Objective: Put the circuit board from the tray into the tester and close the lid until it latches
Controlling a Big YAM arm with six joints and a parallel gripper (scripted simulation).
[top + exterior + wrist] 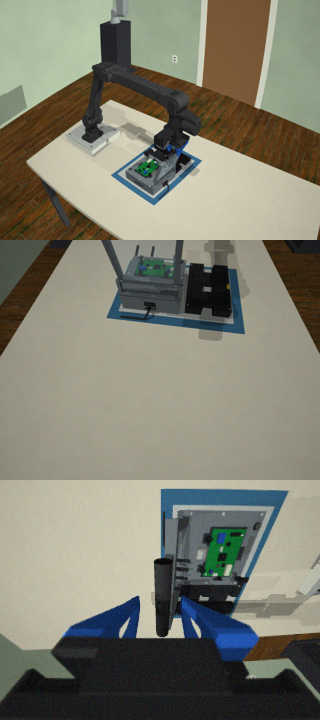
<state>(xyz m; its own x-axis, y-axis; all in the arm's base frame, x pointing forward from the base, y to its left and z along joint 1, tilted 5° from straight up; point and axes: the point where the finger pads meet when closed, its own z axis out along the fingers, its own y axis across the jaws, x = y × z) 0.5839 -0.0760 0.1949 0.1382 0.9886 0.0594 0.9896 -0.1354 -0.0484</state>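
Note:
The green circuit board [148, 167] [151, 272] [215, 560] lies face up on the plate of the grey tester [139, 183] [134, 302] [200, 522], its white connector [168, 262] [228, 570] at the end toward the tray. It looks flat; the pins in its holes cannot be made out. The clear lid [165, 167] stands raised on its hinge. Its black bar handle [162, 577] reaches up between the two blue fingers. My gripper [173, 151] [160, 600] is partly open around the handle, with a gap on each side in the wrist view. The hook is not clear.
The black tray [219, 278] [215, 592] stands right beside the tester, with no board seen in it. Both are on a blue-edged mat [124, 169] [165, 320] [225, 495]. A black cable [168, 189] [133, 316] leaves the tester's hinge side.

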